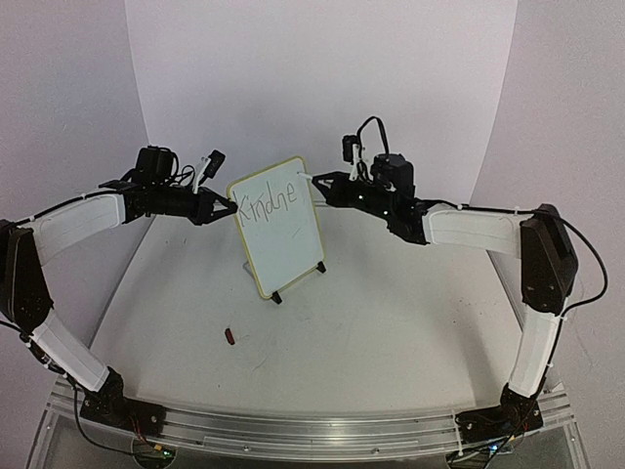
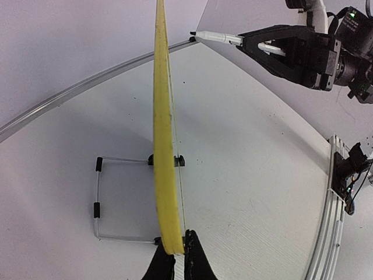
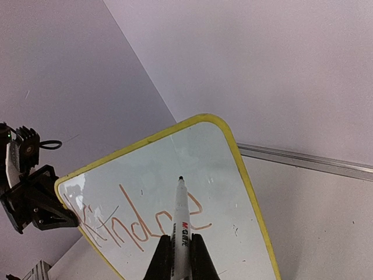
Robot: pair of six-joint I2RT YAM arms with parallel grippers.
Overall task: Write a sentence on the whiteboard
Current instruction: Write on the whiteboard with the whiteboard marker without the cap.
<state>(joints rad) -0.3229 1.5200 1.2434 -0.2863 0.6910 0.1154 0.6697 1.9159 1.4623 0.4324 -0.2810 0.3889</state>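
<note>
**A:** What stands in the way at the middle of the table?

**B:** An upright whiteboard, leaning back on a wire stand. The left gripper is clamped on the board's left edge. The right gripper, closed around a marker, reaches in at the upper right corner. The two arms block both sides of the board.

**A:** Where could a hand pass?

**B:** In front of the board the table lies open between the arms. The only thing there is a small dark object, lying in front of the board to its left. Behind the board the stand covers only a little of the tabletop, and the back wall rises beyond it.
</note>
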